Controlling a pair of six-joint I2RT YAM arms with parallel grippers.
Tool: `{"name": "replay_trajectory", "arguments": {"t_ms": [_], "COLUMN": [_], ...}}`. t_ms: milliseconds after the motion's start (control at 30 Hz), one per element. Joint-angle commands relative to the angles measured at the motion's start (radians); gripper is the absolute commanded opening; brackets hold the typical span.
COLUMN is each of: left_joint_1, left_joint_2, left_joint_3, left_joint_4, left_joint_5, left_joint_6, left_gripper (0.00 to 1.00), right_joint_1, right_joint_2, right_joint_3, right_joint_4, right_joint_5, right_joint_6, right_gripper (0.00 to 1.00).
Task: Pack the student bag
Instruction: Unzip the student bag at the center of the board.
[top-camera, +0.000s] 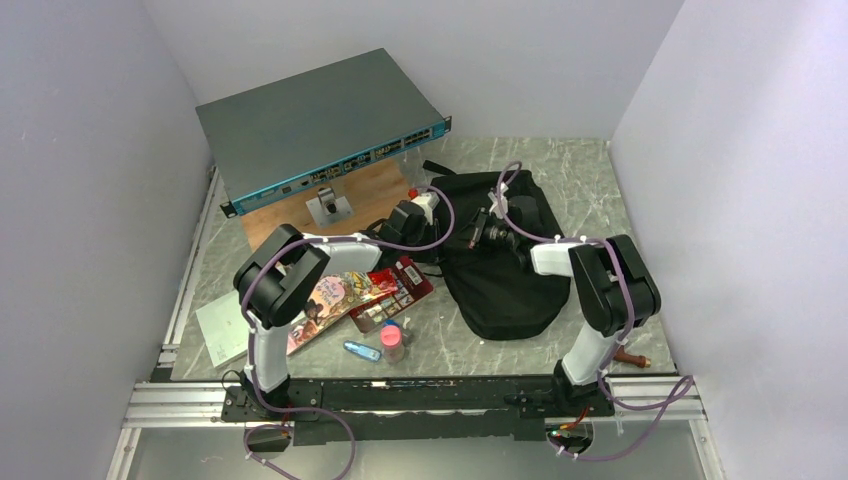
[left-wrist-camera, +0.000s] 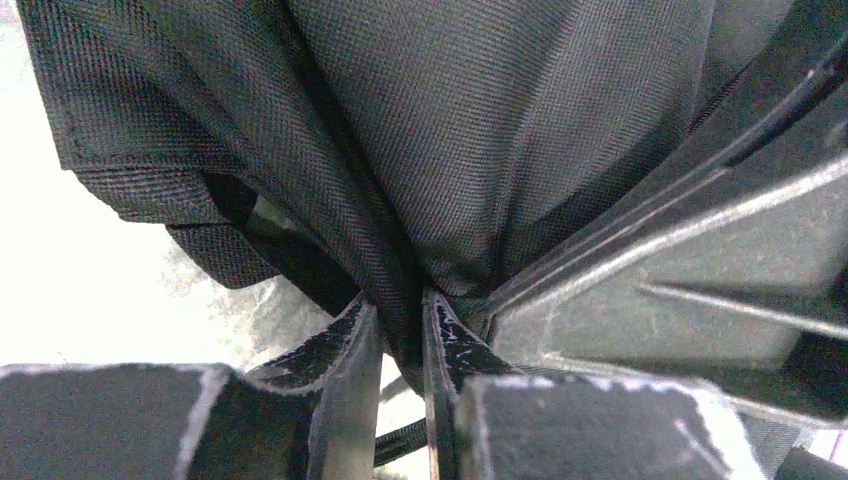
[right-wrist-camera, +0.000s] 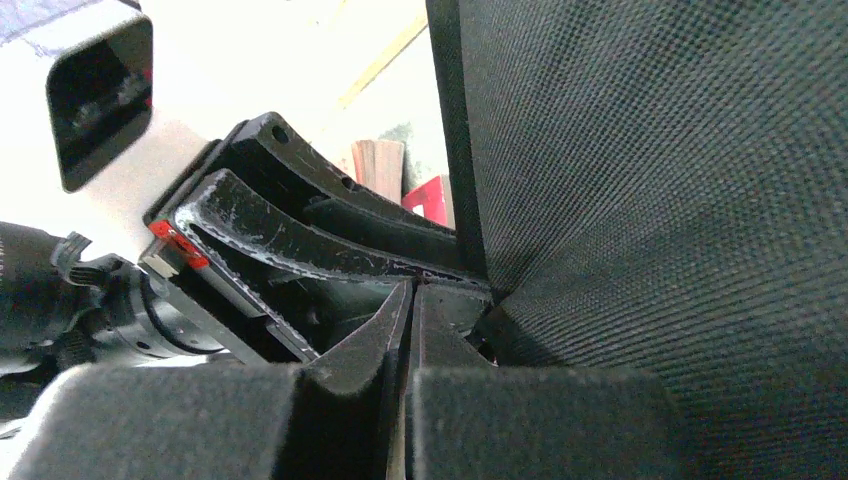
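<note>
The student bag lies on the marbled surface, a little right of the middle, between the two arms and in front of the grey network switch. The left hand is narrow and pinches a fold of the bag's black fabric between its fingers. The right hand is fully closed at the bag's edge; whether it grips any fabric, I cannot tell. A colourful book lies near the left arm.

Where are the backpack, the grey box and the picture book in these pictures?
backpack (top-camera: 505, 285), top view, on the middle of its black fabric.
grey box (top-camera: 320, 120), top view, on its flat top.
picture book (top-camera: 333, 298), top view, on its colourful cover.
</note>
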Motion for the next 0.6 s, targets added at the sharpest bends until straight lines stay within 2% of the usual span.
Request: {"name": "replay_trajectory", "arguments": {"t_ms": [0, 133, 333, 500, 567], "left_joint_1": [-0.004, -0.005, -0.002, 0.001, 0.004], "left_joint_2": [-0.025, -0.024, -0.012, -0.014, -0.028], "left_joint_3": [0.022, 0.016, 0.023, 0.029, 0.032], "left_joint_4": [0.102, 0.112, 0.098, 0.066, 0.038], "left_joint_5": [0.067, 0.076, 0.07, 0.063, 0.058], "left_joint_6": [0.011, 0.013, 0.016, 0.029, 0.038], "left_gripper": [0.22, 0.22, 0.22, 0.22, 0.25], "right_joint_1": [-0.035, -0.057, -0.005, -0.009, -0.037], "right_joint_2": [0.005, -0.023, -0.036, 0.013, 0.009], "right_joint_3": [0.01, 0.043, 0.01, 0.001, 0.029], "right_joint_4": [0.126, 0.136, 0.18, 0.197, 0.146], "right_joint_5": [-0.093, -0.111, -0.072, -0.096, -0.113], "right_joint_6": [0.098, 0.141, 0.187, 0.183, 0.145], "right_gripper": [0.0, 0.0, 0.0, 0.0, 0.08]}}
